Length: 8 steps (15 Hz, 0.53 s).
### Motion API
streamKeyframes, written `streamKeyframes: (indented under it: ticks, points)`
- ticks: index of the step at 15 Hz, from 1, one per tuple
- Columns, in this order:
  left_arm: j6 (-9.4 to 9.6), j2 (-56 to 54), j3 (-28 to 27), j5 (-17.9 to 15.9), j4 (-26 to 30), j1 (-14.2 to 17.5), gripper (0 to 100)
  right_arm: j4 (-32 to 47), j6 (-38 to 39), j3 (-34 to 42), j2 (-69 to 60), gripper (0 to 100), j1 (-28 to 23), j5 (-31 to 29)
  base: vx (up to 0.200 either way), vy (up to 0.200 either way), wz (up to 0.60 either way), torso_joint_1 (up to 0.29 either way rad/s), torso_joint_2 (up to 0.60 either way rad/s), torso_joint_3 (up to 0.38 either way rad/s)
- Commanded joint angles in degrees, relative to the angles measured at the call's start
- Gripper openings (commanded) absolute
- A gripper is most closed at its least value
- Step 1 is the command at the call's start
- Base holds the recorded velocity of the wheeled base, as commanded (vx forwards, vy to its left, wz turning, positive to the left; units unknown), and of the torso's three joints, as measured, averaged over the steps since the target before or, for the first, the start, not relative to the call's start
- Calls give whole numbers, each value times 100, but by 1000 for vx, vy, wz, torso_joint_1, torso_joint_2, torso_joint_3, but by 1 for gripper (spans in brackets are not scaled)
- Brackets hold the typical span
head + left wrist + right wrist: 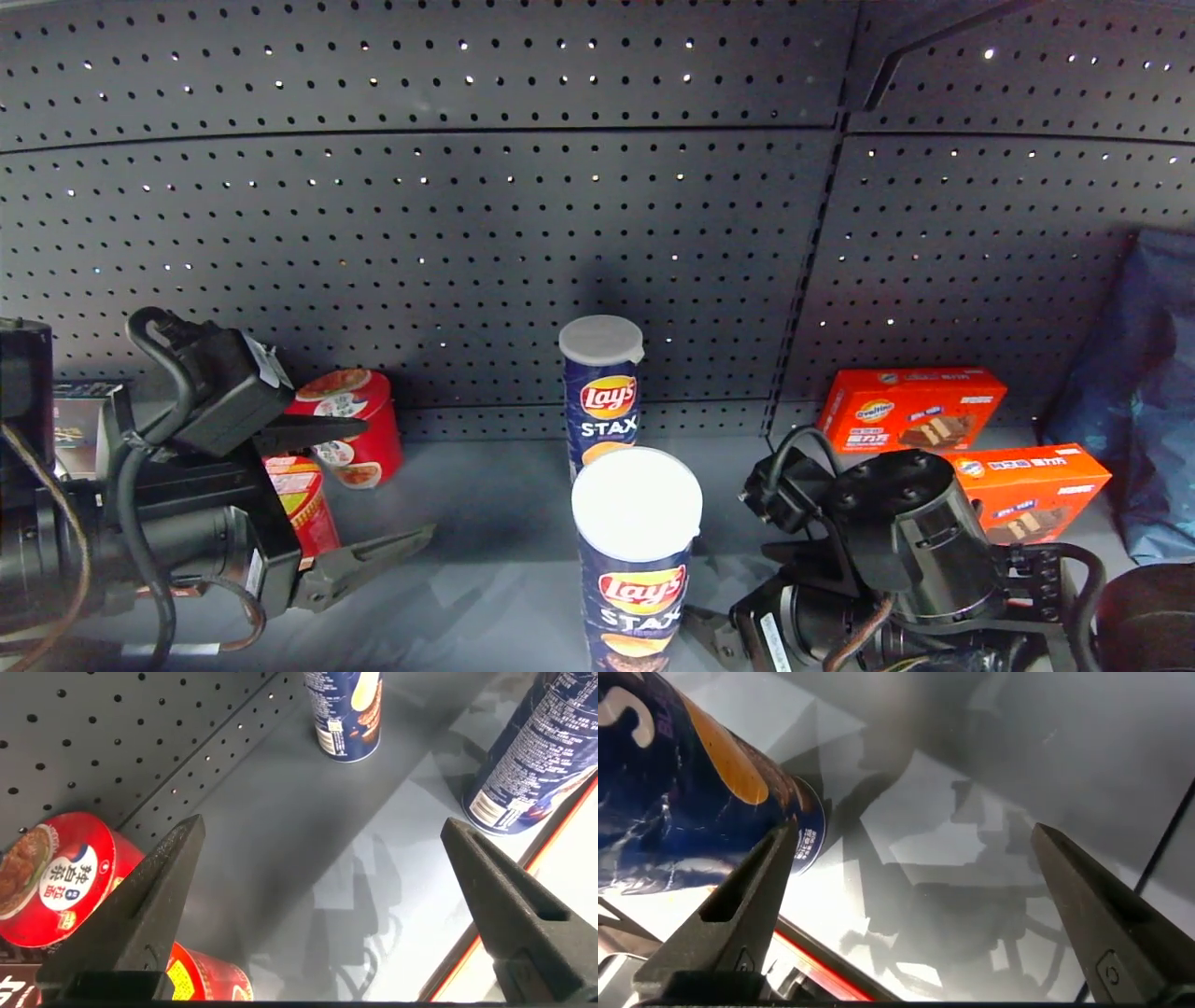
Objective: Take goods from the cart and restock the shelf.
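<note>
Two blue chip cans stand on the grey shelf [485,560]: one at the back [601,392], one at the front edge [637,560]. My left gripper [397,481] hovers open over the shelf's left part, just in front of two red noodle cups [350,425] [303,499]. In the left wrist view the left gripper [322,826] has only bare shelf between its fingers, with both cans [344,714] [533,756] beyond. My right gripper [910,835] is open low at the shelf front, right of the front can [691,793], whose base lies just outside one finger [757,896].
Two orange boxes [910,406] [1032,485] lie on the shelf's right section, with a blue bag [1148,401] at the far right. A dark pegboard wall [467,233] closes the back. A red strip [813,961] marks the shelf's front edge.
</note>
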Motion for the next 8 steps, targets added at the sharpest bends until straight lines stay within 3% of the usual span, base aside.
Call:
streamKeyframes:
  ticks: [1, 8]
  points:
    - [4, 7, 20, -1, -1, 1, 100, -3, -5, -38, 66, 100, 14, 0, 0, 0, 0, 0, 0, 0]
    - [4, 25, 20, -1, 8, 1, 100, -3, 4, -161, 242, 100, 102, 0, 0, 0, 0, 0, 0, 0]
